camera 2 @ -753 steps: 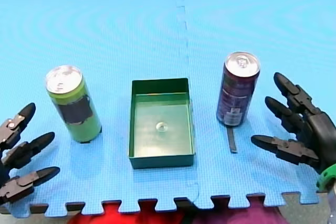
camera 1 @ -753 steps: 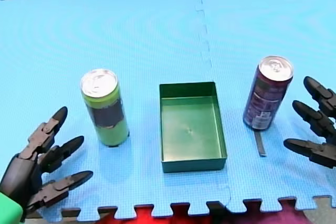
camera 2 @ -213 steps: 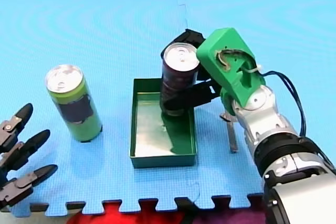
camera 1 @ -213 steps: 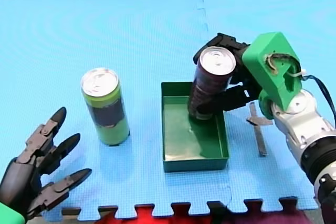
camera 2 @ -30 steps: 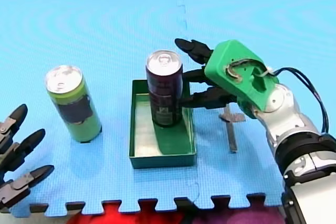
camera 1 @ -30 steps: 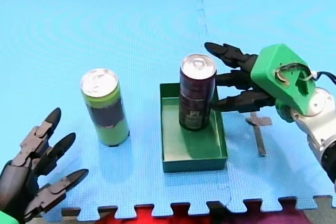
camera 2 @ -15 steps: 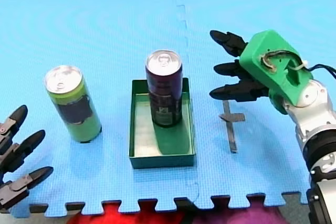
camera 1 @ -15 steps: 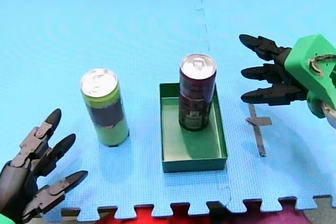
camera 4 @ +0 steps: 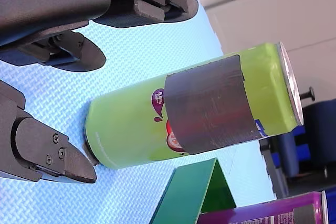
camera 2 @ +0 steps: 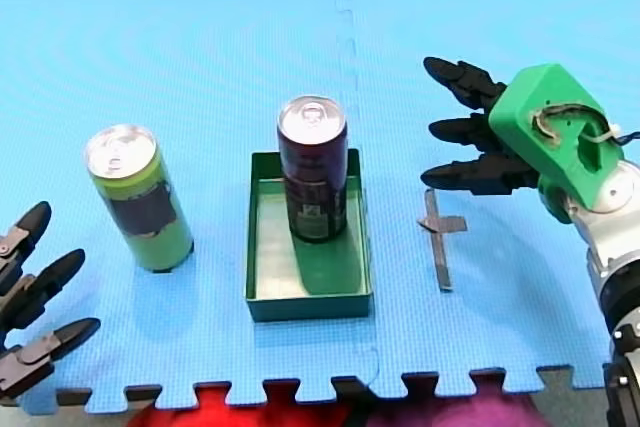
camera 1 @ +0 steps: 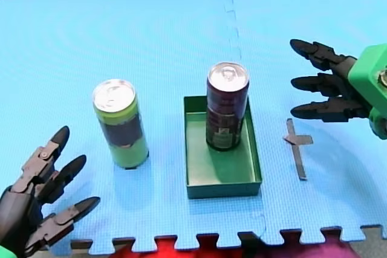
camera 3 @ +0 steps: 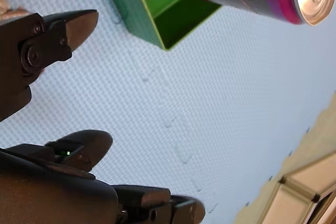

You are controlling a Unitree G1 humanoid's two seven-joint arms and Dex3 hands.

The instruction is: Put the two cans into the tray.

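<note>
**While one can stands in the tray, the other waits beside the left hand**

Since the purple can (camera 1: 227, 107) stands upright inside the tray (camera 1: 191, 149), toward its far end, half the task looks done. What remains is the green can (camera 1: 121, 124), which stands upright on the blue mat (camera 1: 151, 34), to the left of the tray and apart from it.

The left hand (camera 1: 42, 191) sits at the near left corner of the scene. It holds nothing and its fingers are uncurled. From its fingertips the green can lies farther away and to the right, near but not touching. The can's long axis is vertical, so a grasp would most likely come from the side, with the fingers closing round the wall of the can rather than over its lid. In the second wrist view, black fingers (camera 4: 58, 59) stand just short of the can (camera 4: 189, 111), with mat showing between them.

The right hand (camera 1: 338, 92) hovers at the far right, also empty with its fingers uncurled. It is well apart from the green can, with the tray and the purple can in between. The left hand is plainly the nearer one and the likelier to make the next move.

The carry would run rightward over the tray's left wall. Bare floor shows at the tray's near end, in front of the purple can, which looks like the safest spot to set the green can down. The main risk is knocking the purple can over on the way in. A strip of grey tape (camera 1: 297, 149) lies on the mat to the right of the tray.
</note>
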